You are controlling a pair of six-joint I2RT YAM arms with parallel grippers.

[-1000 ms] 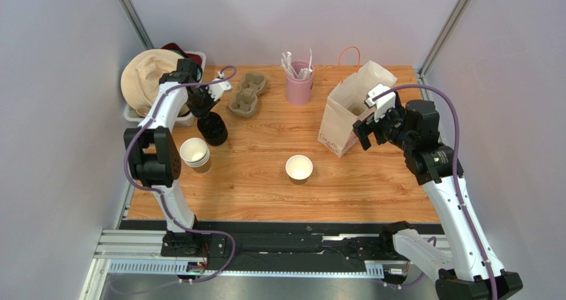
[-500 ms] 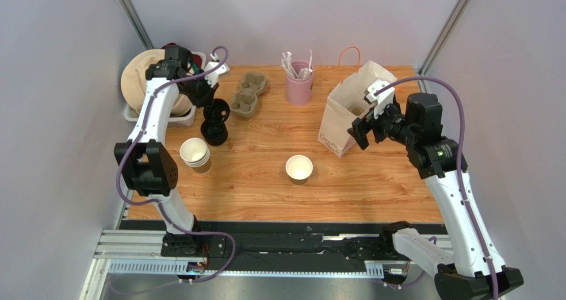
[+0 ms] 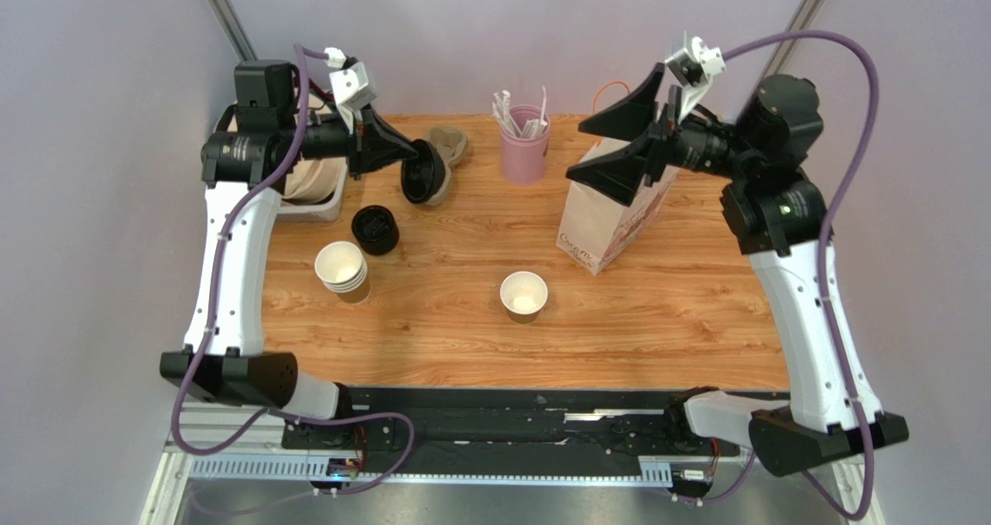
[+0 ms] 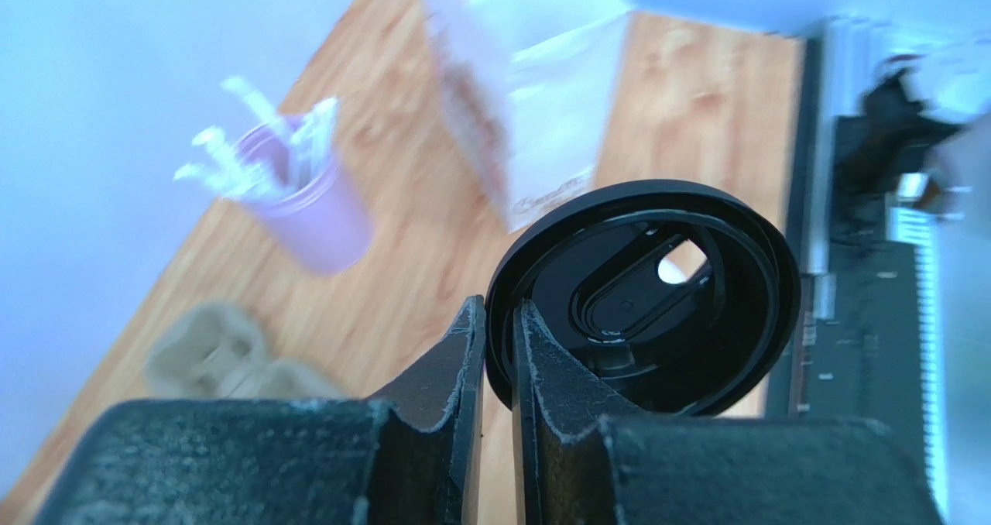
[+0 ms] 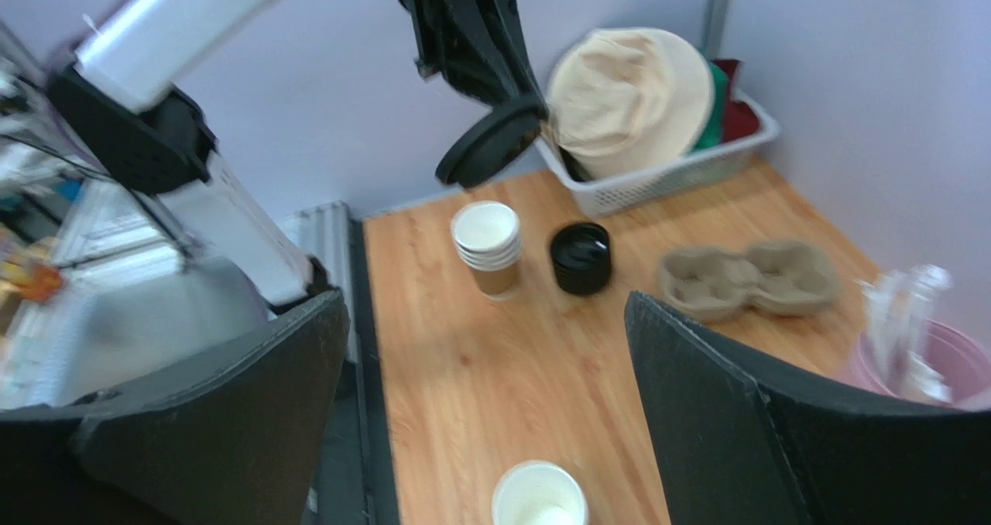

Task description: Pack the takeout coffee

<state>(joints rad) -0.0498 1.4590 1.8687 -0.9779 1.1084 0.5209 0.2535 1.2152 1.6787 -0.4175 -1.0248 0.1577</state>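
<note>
— Where's the takeout cup (image 3: 523,295)?

— Standing upright on the tabletop (image 3: 442,328), around the middle and toward the near edge. Its mouth is uncovered and the white inside shows. Nothing touches it.

— And the left pincer (image 4: 498,330)?

— Up in the air over the far left part of the tabletop, nearly closed. It pinches a black lid (image 4: 646,299) by the rim, one finger on each side of the edge. The lid is tipped on edge, its hollow underside facing the wrist camera.

— Is that lid anywhere near the cup?

— No, well apart. From above it overlaps the near end of the cardboard cup carrier (image 3: 448,144), though it hangs clear above it (the right wrist view shows it high off the wood).

— The right pincer (image 3: 599,142)?

— Spread wide, gripping nothing. It is raised over the paper bag (image 3: 605,217), fingers pointing left across the tabletop.

— And the bag?

— It stands upright at the right side. The cup sits near it, to its front-left, with a gap between them.

— What else is on the left?

— A nested stack of paper cups (image 3: 342,270), and just behind it a stack of black lids (image 3: 375,229) sitting flat. A white basket (image 5: 686,171) in the far left corner holds a beige hat (image 5: 628,90).

— At the back?

— A pink cup of white sticks (image 3: 525,142), between the carrier and the bag.
</note>
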